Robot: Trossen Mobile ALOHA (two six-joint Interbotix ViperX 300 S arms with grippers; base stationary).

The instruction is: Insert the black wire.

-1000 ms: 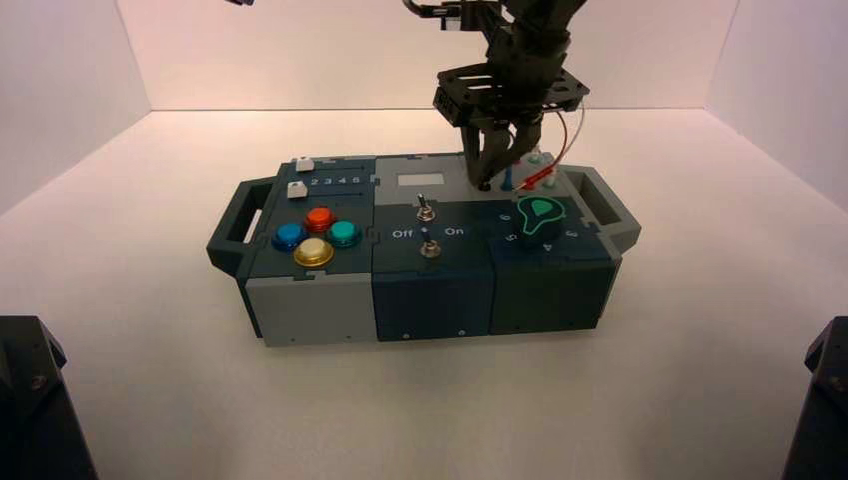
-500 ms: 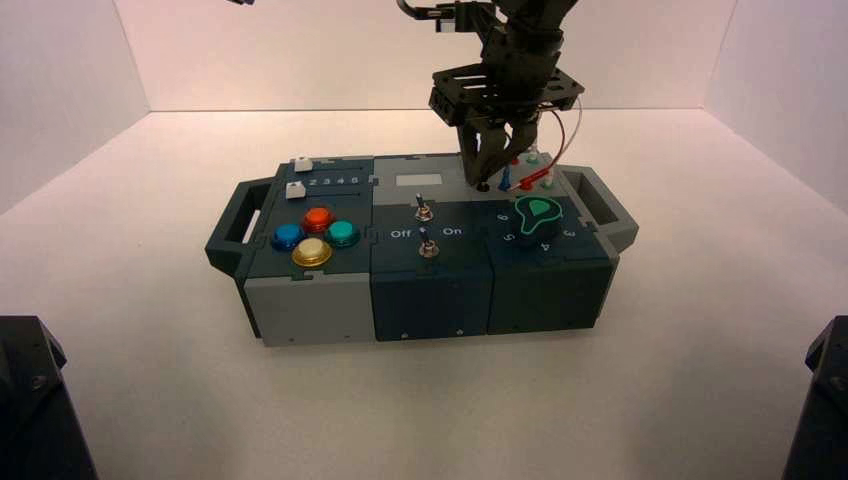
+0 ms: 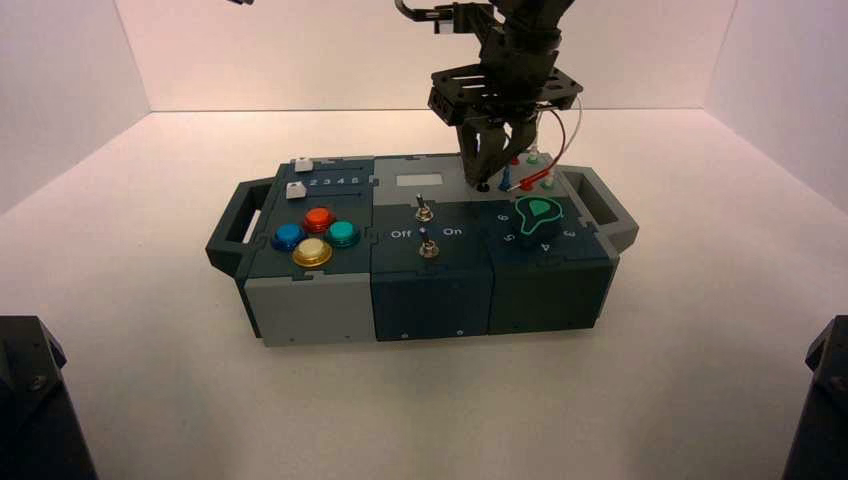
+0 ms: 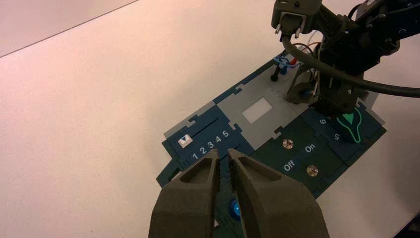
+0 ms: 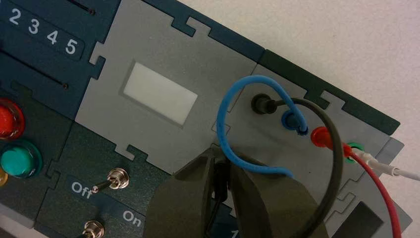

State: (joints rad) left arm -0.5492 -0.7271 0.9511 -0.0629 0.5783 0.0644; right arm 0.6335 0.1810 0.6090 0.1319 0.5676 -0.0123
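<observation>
Keeping the black wire (image 5: 337, 161) in my sights, I see one end plugged into the far black socket (image 5: 259, 104) and its cord looping back toward me. The loose end's black plug (image 5: 221, 181) is clamped between the tips of the right gripper (image 5: 221, 152), over the box's grey panel (image 3: 447, 175). That grip on the plug itself, rather than the cord, should let me steer the pin and push it home; whether it is in the near socket I cannot tell. The blue wire (image 5: 225, 134) arches across the tips, so I judge it could snag if I lift carelessly. Beyond it sit the red wire (image 5: 379, 186) and white wire (image 5: 406, 174), which I want left alone. The left gripper (image 4: 224, 153) waits near the slider end, its tips slightly apart, nothing between them, leaving the right arm room to work
</observation>
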